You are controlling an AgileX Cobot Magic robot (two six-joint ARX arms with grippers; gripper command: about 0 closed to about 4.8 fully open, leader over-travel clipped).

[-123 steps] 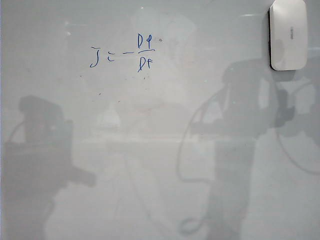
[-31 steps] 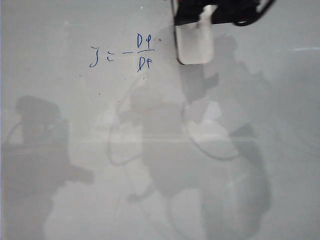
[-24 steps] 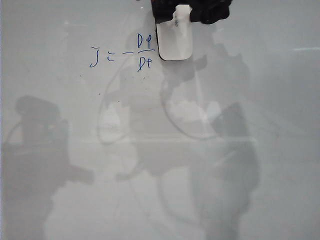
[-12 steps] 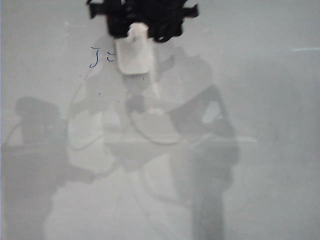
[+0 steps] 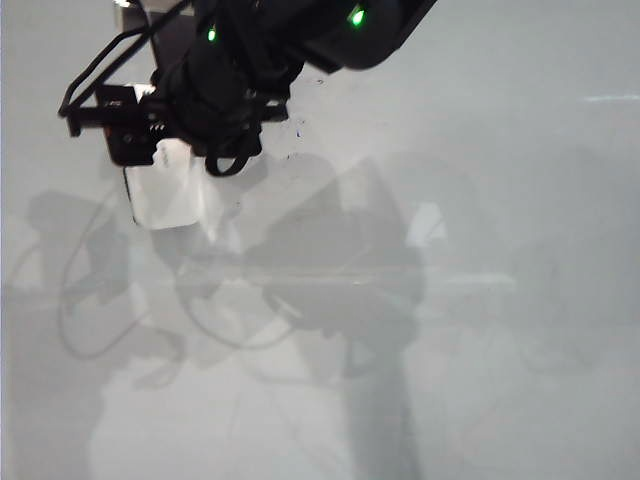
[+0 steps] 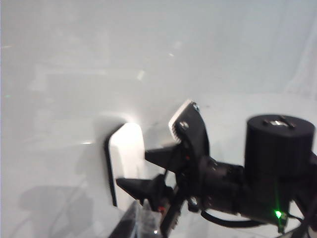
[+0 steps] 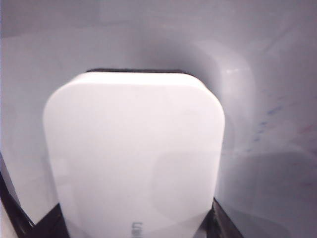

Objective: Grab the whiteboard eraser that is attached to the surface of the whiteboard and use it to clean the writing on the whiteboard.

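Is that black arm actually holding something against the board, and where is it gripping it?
Yes: the right end effector holds the whiteboard eraser by its two long sides, near one end. The left end effector isn't visible.

The white rounded-rectangle plastic whiteboard eraser (image 5: pixel 165 195) with its dark underside edge is lying flat against the large glossy pale grey-white whiteboard (image 5: pixel 480 300) at upper left in the exterior view, while only faint blue specks of marker writing (image 7: pixel 267 116) are showing beside it.
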